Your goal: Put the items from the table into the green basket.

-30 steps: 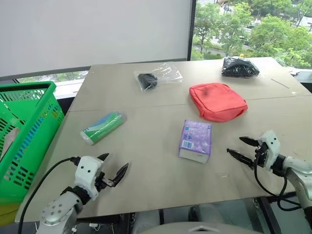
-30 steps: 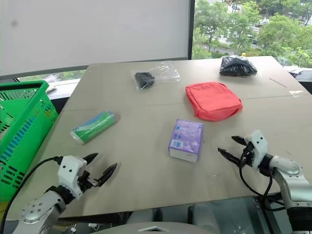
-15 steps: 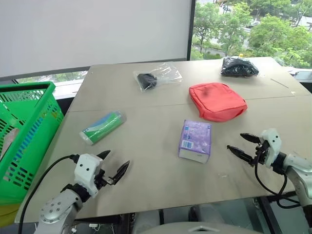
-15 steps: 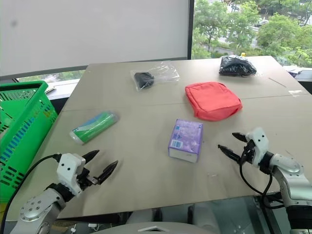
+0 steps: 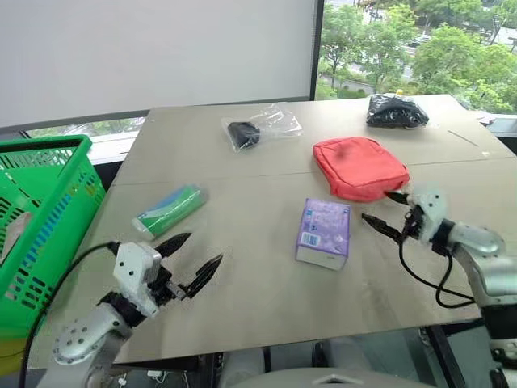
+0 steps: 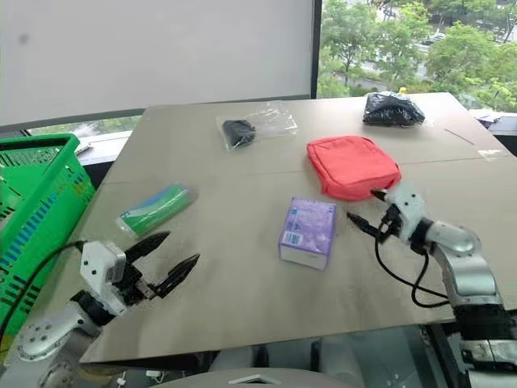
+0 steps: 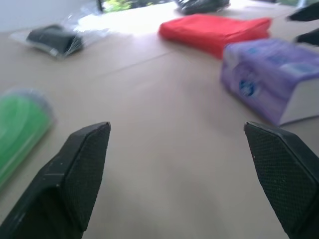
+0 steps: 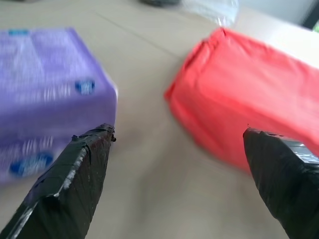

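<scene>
Since a second ago: right end effector point(image 5: 388, 213) up and inward, now spread wide between purple boxy tissue pack point(image 5: 324, 233) and red zip pouch point(image 5: 359, 167); left end effector point(image 5: 191, 261) raised, still open, empty. Items loose on beige worktop point(image 5: 242, 291). Bright green lattice basket point(image 5: 40, 218) off worktop's left edge; open surface between.

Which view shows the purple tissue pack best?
The left eye view: the purple tissue pack lies whole on the table. The right eye view matches it; both wrist views show it blurred, partly cut off.
</scene>
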`<action>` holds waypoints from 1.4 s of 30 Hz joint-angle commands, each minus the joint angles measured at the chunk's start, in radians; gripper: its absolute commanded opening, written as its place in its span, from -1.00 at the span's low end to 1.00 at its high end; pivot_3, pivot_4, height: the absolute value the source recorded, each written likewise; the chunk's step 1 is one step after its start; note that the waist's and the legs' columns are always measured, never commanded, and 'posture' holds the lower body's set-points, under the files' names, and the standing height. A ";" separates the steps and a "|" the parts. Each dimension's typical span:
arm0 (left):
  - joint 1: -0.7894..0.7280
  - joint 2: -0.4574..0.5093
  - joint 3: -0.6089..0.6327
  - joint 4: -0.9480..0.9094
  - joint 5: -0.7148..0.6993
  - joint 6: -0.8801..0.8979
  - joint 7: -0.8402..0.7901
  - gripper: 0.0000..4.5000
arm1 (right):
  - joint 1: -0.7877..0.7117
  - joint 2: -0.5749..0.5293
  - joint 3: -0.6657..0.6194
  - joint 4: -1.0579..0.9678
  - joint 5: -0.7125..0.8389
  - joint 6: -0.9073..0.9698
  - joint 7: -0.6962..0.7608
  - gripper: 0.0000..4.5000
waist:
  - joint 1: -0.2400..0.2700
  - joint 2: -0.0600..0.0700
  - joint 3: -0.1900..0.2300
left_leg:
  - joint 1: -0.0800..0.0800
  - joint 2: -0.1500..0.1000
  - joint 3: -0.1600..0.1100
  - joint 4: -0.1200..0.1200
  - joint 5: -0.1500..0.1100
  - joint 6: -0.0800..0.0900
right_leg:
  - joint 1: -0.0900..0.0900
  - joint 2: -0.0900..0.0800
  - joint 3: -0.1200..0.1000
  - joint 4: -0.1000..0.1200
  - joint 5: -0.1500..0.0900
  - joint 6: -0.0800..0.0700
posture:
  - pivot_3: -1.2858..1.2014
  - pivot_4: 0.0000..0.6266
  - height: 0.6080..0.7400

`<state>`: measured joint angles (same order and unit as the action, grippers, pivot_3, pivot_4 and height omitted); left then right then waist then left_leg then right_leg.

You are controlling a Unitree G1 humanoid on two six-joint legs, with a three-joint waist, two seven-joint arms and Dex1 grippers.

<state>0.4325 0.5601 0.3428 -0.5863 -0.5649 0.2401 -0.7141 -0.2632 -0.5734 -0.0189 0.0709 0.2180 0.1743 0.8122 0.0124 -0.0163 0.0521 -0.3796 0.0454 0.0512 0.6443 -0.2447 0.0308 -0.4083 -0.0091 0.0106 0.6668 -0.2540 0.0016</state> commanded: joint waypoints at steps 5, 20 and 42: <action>-0.103 0.068 0.001 -0.107 -0.052 0.093 0.036 0.96 | -0.236 0.078 0.123 0.276 -0.173 -0.052 -0.095 1.00 | -0.001 -0.001 -0.001 | 0.000 -0.003 0.000 0.000 0.000 0.000 | 0.000 0.000 0.001 0.000 0.004 -0.001 | 0.11 -0.99 1.00; -0.083 0.053 -0.008 -0.161 -0.030 0.126 0.091 1.00 | -0.427 0.129 0.134 0.623 -0.306 -0.157 -0.279 -0.99 | 0.003 -0.001 -0.001 | -0.001 -0.004 0.000 0.000 0.000 0.000 | 0.000 -0.001 0.001 0.000 0.005 0.000 | 0.14 -1.00 1.00; -0.311 0.075 -0.071 -0.122 -0.057 0.184 0.117 1.00 | -0.492 0.017 0.009 0.717 -0.312 -0.197 -0.579 0.65 | -0.033 0.003 -0.003 | 0.001 -0.005 0.002 0.000 0.000 0.000 | -0.001 0.000 0.006 0.005 0.005 0.000 | 0.10 -1.00 1.00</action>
<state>0.1373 0.6220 0.2535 -0.7178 -0.6477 0.4281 -0.6227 -0.7469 -0.5724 0.0337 0.9084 -0.1758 0.0045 0.1622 -0.0204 -0.0137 0.0489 -0.3789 0.0404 0.0532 0.6445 -0.2444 0.0306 -0.4097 -0.0087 0.0165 0.6720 -0.2492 0.0013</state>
